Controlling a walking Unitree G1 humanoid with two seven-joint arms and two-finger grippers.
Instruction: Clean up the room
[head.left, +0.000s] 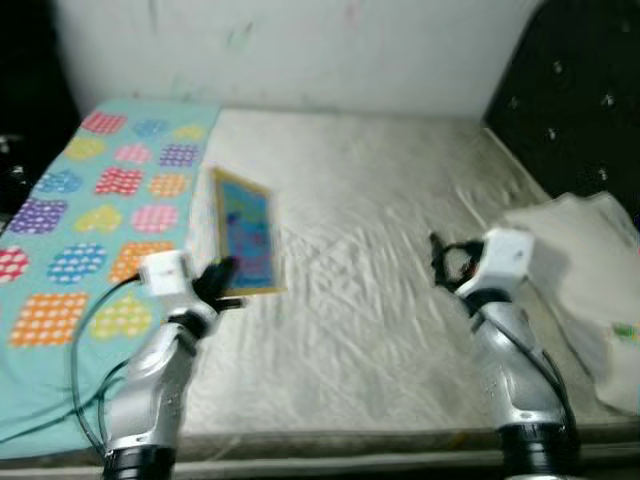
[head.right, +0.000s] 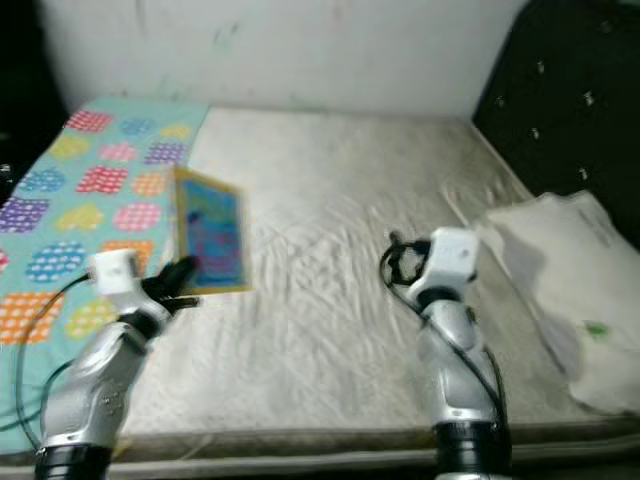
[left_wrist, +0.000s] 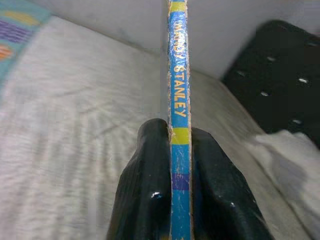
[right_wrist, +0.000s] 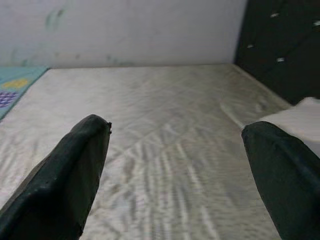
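Note:
A thin picture book (head.left: 246, 232) with a blue cover and yellow border is held up above the pale mattress (head.left: 370, 200). My left gripper (head.left: 222, 281) is shut on its left edge, low down. In the left wrist view both black fingers (left_wrist: 145, 185) pinch the book's blue spine (left_wrist: 179, 90), which is seen edge-on. My right gripper (head.left: 440, 262) hovers over the middle right of the mattress, open, its fingers (right_wrist: 75, 170) wide apart with nothing between them.
A teal blanket (head.left: 90, 230) with coloured patches covers the bed's left side. A white pillow (head.left: 585, 270) lies at the right edge beside a black tufted headboard (head.left: 575, 100). A white wall (head.left: 300, 50) runs behind the bed.

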